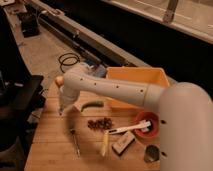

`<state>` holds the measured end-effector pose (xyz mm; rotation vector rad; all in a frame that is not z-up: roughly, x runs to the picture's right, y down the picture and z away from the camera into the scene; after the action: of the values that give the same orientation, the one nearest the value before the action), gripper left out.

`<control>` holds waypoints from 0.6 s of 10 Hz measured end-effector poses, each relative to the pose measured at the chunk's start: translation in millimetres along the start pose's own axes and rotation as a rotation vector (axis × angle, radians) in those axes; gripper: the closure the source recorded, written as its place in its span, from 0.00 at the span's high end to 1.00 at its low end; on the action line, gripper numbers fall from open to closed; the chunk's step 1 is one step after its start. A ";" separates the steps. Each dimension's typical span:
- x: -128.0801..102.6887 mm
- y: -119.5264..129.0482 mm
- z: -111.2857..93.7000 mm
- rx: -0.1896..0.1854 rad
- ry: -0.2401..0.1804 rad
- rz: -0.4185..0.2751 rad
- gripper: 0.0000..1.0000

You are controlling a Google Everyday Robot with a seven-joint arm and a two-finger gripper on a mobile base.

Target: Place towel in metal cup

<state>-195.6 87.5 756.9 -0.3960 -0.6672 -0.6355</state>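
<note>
Wooden table (pixel 50 147) at left: crooked arm (pixel 115 90) points its closed pincer (pixel 61 110) down.

Nothing readable is showing on any surface. The gripper (pixel 61 111) is hanging closed over the worktop (pixel 52 147) near its left edge.

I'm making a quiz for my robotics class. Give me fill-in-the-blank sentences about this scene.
The gripper, well above the table and far from the metal cup, is ___.
The metal cup stands close to the reddish-brown ___.
The fork lies on the ___ table.
Missing: shut; bowl; wooden.
</note>
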 end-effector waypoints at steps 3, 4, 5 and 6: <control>11.9 81.1 -38.4 -0.033 0.053 0.189 0.00; 5.6 107.7 -48.4 -0.047 0.069 0.251 0.00; -2.8 134.8 -59.5 -0.062 0.085 0.317 0.00; -4.7 155.4 -68.3 -0.072 0.098 0.367 0.00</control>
<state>-66.2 168.8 682.9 -0.5354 -0.4633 -0.3277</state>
